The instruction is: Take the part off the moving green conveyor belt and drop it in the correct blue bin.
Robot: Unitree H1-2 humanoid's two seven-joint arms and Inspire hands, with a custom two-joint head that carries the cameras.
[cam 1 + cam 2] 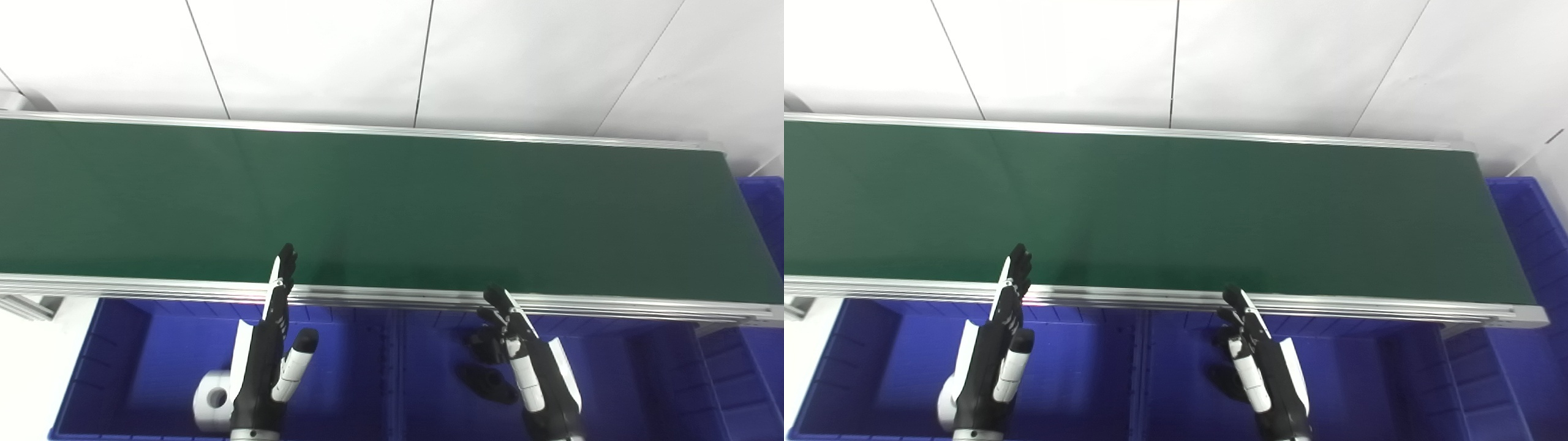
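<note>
The green conveyor belt [392, 208] runs across the whole view and no part shows on it. My left hand [269, 361] is open, fingers straight and reaching over the belt's near rail, thumb apart. My right hand [527, 361] is also open and holds nothing; it hovers over the right blue bin [612, 392], fingertips over the rail. A white cylindrical part [212, 401] with a hole lies in the left blue bin [141, 380], partly behind my left wrist. Dark parts [487, 383] lie in the right bin beside my right hand.
The belt's aluminium near rail [392, 297] separates the belt from the bins below. Another blue bin [765, 208] stands past the belt's right end. A white tiled wall [392, 55] rises behind the belt.
</note>
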